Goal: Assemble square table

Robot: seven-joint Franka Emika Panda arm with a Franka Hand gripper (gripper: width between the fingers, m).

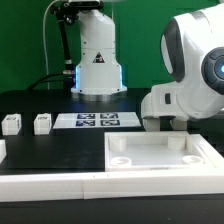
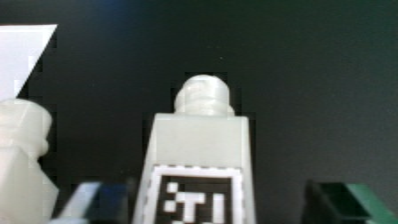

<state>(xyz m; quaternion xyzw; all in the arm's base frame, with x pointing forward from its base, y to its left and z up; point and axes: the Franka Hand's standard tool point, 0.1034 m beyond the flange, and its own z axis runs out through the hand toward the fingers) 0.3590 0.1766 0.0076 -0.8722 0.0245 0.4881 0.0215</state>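
Your gripper sat unclamped and off-centre around the leg post, so closing might've shoved it askew.

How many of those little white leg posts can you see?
4: one leg post and a second leg post stand at the exterior view's left, beside the marker board. A third leg post sits between the gripper fingers, and a fourth is left of it in the wrist view. The arm may hide others.
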